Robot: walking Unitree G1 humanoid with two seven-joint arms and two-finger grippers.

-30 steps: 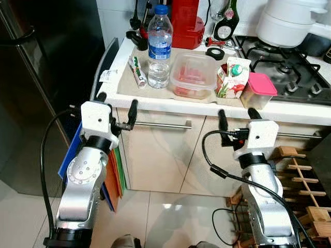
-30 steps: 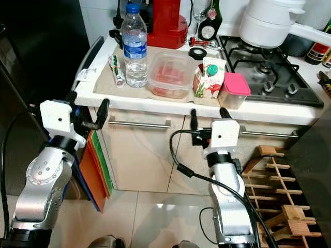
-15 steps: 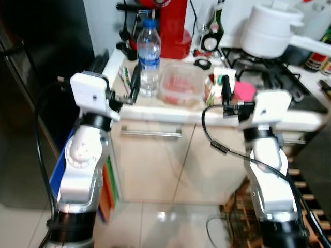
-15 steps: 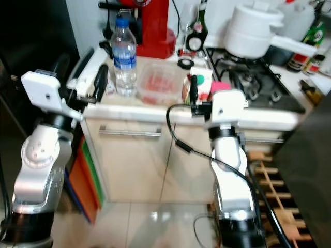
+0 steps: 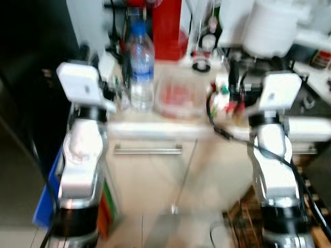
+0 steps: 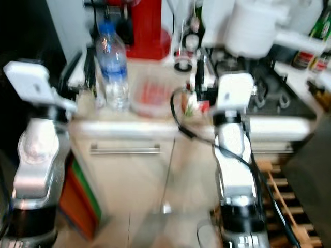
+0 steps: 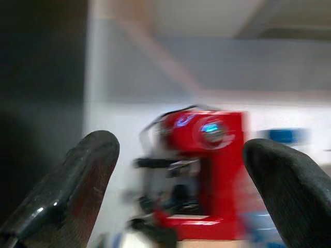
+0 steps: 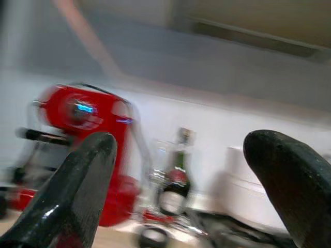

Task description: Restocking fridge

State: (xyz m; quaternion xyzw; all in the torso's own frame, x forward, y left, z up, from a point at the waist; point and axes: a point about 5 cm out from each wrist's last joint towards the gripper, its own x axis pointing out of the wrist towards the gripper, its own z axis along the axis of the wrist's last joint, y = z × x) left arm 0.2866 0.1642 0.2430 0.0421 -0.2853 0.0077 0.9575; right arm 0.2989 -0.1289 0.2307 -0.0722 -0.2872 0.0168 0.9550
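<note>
Left fingers: the left gripper stands spread wide with nothing between its tips; one black fingertip sits at each edge of the left wrist view.
Right fingers: the right gripper is likewise parted and empty, one fingertip to each side of the right wrist view.
Beyond left fingers: a red coffee machine stands straight ahead, seen through the gap, well apart from the tips, against a pale wall.
Beyond right fingers: the same machine lies ahead toward one finger, a dark glass bottle shows in the middle of the gap, and a white pot lies toward the other finger.
Left arm: raised to counter height at the left end of the worktop.
Right arm: raised over the worktop edge near the gas hob.
Task items: a water bottle stands upright just ahead of the left gripper; a clear food tub with red contents sits on the worktop between the two grippers; a juice carton stands close by the right gripper's fingers, touching or not I cannot tell.
Fridge: dark front on the outer side of the left arm.
Image quality: head views are motion-blurred and fine detail is unreadable.
</note>
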